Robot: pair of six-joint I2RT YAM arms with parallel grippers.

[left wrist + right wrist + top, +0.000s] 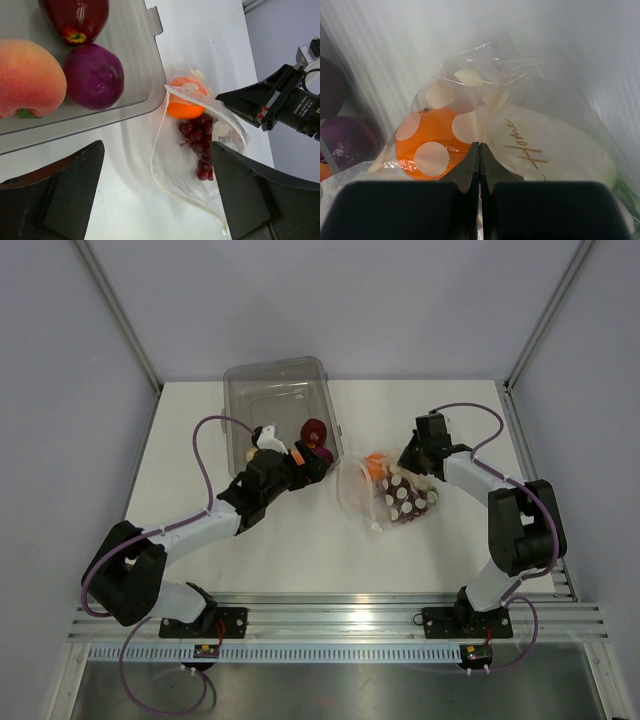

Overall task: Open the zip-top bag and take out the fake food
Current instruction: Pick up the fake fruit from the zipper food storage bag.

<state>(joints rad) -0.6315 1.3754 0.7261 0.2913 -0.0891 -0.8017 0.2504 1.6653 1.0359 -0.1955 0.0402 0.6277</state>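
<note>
Right claw (479, 146) closed, touching zip-top bag (495, 100)

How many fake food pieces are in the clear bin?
3: a peach, a purple piece beside it, a dark red one behind them. More may be hidden off-frame.

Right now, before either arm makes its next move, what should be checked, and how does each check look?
1. Right jaws pinching the zip-top bag: ok, shut on its film.
2. Left jaws free: ok, wide open, nothing between them.
3. Bag mouth open toward the left arm: ok, it appears to gape.
4. Bag emptied: not ok, the orange and dark grapes lie inside.
5. Room in the clear bin: ok, the peach, purple fruit and dark red fruit sit at one end.
6. Grip firm enough to hold: cannot tell.
</note>
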